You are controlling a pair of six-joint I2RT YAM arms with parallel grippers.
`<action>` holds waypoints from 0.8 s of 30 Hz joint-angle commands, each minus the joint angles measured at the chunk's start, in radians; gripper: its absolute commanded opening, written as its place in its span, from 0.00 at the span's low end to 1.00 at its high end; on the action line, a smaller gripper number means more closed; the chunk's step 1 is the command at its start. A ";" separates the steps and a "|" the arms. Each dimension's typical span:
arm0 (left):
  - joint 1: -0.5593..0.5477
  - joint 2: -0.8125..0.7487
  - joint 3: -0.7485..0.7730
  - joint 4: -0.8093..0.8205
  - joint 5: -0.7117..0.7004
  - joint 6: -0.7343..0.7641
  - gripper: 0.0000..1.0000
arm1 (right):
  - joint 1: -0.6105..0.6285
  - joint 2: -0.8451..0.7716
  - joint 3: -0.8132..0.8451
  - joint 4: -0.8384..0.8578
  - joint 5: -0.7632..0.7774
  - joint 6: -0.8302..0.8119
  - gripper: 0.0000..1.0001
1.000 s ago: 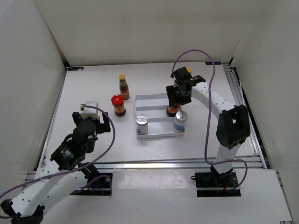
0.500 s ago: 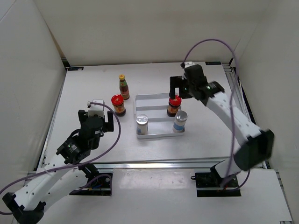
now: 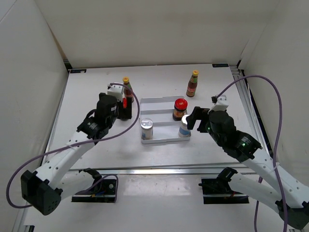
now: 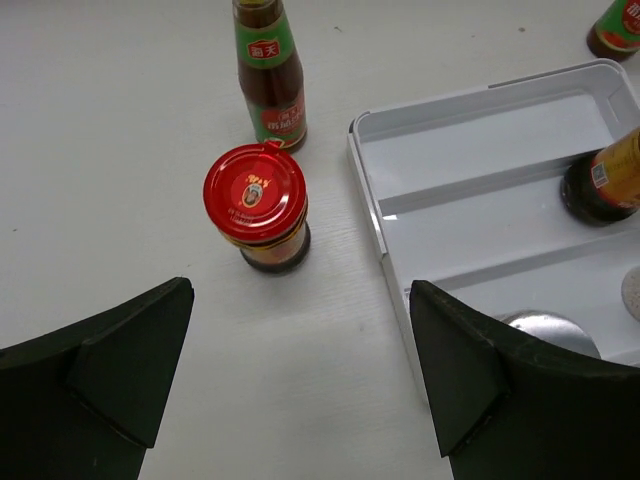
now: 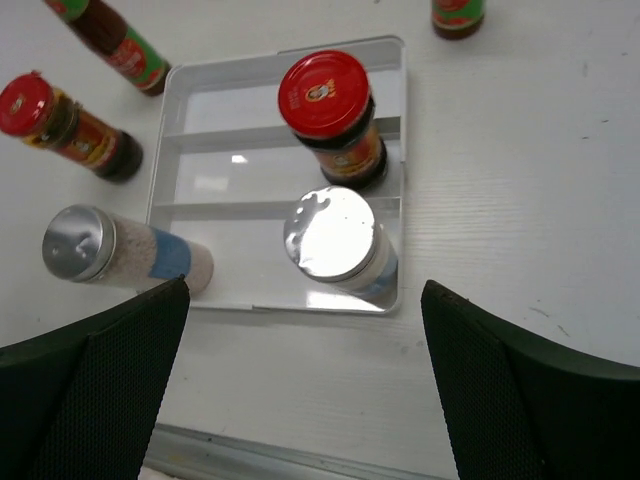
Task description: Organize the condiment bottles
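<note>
Now my open, empty left gripper must reach the red-lid jar just ahead and grab it.

The sauce bottle and tray rim hem the loose jar; near side open.

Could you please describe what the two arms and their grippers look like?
The left arm and right arm have white links and black joint housings, each trailed by a loose purple cable. The left gripper and right gripper carry broad, matte black, wedge-shaped fingers.
</note>
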 commanded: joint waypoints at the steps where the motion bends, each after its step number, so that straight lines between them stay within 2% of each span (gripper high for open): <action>1: 0.091 0.064 0.043 0.062 0.164 0.015 1.00 | 0.006 -0.039 0.027 0.015 0.157 0.033 1.00; 5: 0.163 0.120 0.033 0.134 0.289 0.015 1.00 | 0.006 -0.039 0.018 0.014 0.148 0.033 1.00; 10: 0.228 0.209 0.069 0.147 0.429 -0.004 1.00 | 0.006 -0.049 0.008 0.014 0.160 0.042 1.00; 24: 0.281 0.350 0.073 0.162 0.379 0.016 1.00 | 0.006 -0.078 -0.019 0.005 0.189 0.033 1.00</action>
